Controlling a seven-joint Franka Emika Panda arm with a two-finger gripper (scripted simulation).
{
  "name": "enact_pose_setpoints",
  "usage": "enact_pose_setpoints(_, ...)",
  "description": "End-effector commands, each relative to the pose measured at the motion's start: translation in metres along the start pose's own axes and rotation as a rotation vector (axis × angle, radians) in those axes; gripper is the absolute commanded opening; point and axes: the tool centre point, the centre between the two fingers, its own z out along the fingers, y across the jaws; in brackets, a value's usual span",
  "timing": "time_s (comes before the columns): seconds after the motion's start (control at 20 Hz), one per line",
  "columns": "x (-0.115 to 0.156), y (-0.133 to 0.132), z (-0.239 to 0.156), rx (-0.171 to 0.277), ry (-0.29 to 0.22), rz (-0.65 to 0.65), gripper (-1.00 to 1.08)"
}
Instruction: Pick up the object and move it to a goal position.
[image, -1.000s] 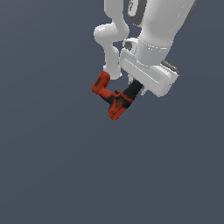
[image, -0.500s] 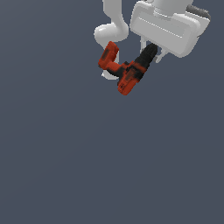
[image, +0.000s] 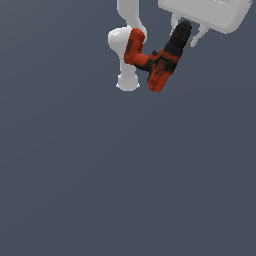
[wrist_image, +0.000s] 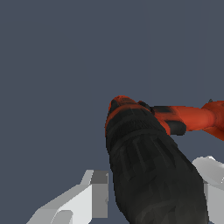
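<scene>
The hand (image: 186, 31) is clamped on the drill's (image: 159, 65) black chuck end. The drill's body slants down from the hand. Its handle juts sideways towards the white arm (image: 126, 42).

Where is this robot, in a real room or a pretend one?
Probably pretend: a computer simulation. The floor is flat plain grey, and only the white arm gripping a red drill shows.

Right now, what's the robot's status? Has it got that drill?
Pincer shut on drill, gripping black chuck end. Drill aloft, red body hanging below. Nothing in the way.
</scene>
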Motion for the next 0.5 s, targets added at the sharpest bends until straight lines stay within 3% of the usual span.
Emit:
enact_pose_setpoints(0.0, -0.0019, 0.0014, -0.0098, 0.005, 0.002, 0.001, -1.00)
enact_pose_setpoints(0.45, -0.0028, 0.0001, -0.0090, -0.001, 0.000, 0.000, -1.00)
